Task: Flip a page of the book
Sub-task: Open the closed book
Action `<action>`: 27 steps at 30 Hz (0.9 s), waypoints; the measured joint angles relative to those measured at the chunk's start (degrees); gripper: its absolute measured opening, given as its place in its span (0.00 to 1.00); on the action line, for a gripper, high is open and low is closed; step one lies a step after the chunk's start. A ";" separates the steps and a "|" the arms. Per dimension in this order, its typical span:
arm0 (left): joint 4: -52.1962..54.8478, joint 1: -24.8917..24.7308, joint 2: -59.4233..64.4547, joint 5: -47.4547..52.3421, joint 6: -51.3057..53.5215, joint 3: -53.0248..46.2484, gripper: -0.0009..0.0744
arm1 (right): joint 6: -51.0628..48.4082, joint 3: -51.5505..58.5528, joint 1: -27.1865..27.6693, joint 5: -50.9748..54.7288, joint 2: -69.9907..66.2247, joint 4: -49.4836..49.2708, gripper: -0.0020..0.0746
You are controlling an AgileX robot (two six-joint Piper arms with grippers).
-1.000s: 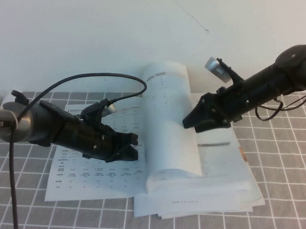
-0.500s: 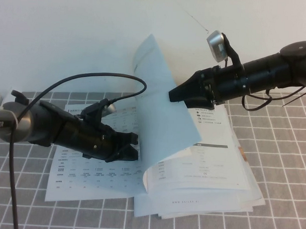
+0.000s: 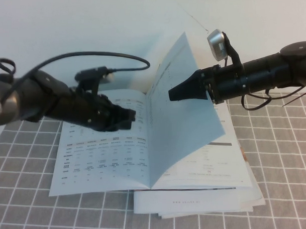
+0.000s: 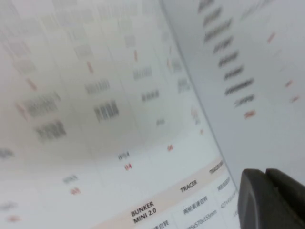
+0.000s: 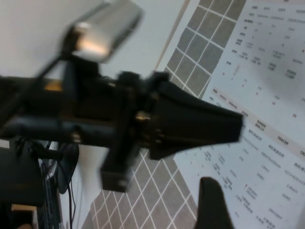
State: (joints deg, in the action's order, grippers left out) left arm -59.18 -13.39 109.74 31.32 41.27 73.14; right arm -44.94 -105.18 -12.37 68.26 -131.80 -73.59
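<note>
The book [image 3: 101, 153] lies open on the checked cloth, its left side dense with tables. The page [image 3: 190, 128] stands nearly upright over the spine, leaning against my right gripper [image 3: 175, 92]. That gripper reaches in from the right at mid-height, open, with nothing clamped; only one finger [image 5: 212, 205] shows in the right wrist view. My left gripper [image 3: 128, 117] hovers above the left side of the book, shut and empty, a short way left of the raised page. Its fingers [image 4: 271, 200] sit together over the book's tables [image 4: 119, 119].
Loose white sheets [image 3: 200, 209] stick out from under the book at the front right. A grey checked cloth [image 3: 281, 189] covers the table and a white wall [image 3: 95, 27] rises behind. The left arm's black cable [image 3: 94, 56] arches above it.
The page has swung from curled over the right side to nearly upright. My right gripper moved up and left with it. My left gripper lifted off the left side of the book and shifted back.
</note>
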 joint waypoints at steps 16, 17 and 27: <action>29.07 -17.09 -18.22 2.46 7.42 -3.89 0.01 | 2.31 0.00 -0.10 0.00 0.00 0.10 0.56; 31.09 -18.91 -19.34 0.98 6.10 -4.94 0.01 | 2.31 0.00 -0.10 0.00 0.00 0.10 0.56; 40.64 -37.59 -26.30 -17.44 5.53 -16.64 0.01 | 2.31 0.00 -0.10 0.00 0.00 0.10 0.56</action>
State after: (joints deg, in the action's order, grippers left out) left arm -18.54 -50.98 83.43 13.88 46.80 56.51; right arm -42.63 -105.18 -12.47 68.26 -131.80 -73.49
